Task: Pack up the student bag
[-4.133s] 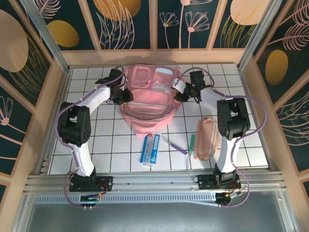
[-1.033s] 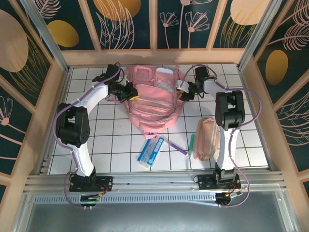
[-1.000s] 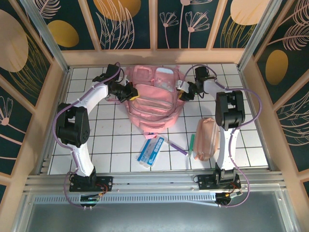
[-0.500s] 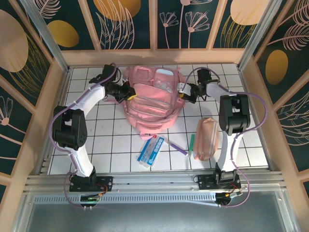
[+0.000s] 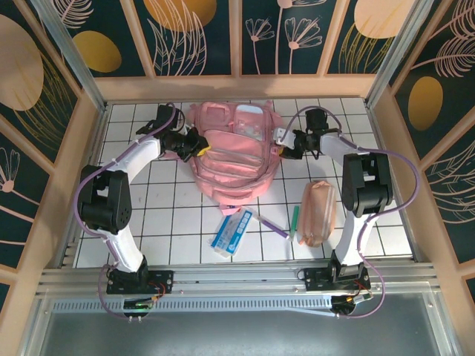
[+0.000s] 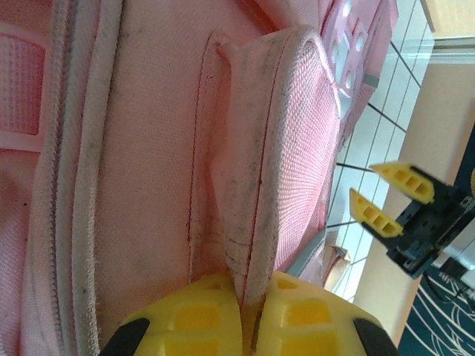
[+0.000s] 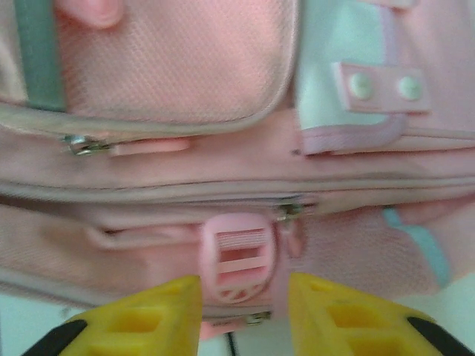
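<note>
The pink student bag [image 5: 234, 156] lies flat at the back middle of the tiled table, pockets up. My left gripper [image 5: 194, 144] is at its left edge. In the left wrist view it [image 6: 249, 304] is shut on a piped fabric seam of the bag [image 6: 148, 148]. My right gripper [image 5: 286, 142] sits at the bag's right side. In the right wrist view its jaws [image 7: 245, 311] stand open on either side of a pink strap buckle [image 7: 239, 256], with a gap on each side. The left wrist view also catches the right gripper [image 6: 382, 194], open.
A peach-pink pencil pouch [image 5: 318, 211] lies right of centre beside the right arm. In front of the bag lie a blue-and-white packet [image 5: 233, 230], a purple pen [image 5: 271, 224] and a green pen [image 5: 294, 220]. Wooden walls close in the table.
The left arm has moved up a little at the bag's left edge, and the bag lies much as before. The right gripper has shifted slightly right, and its jaws are a little less open.
</note>
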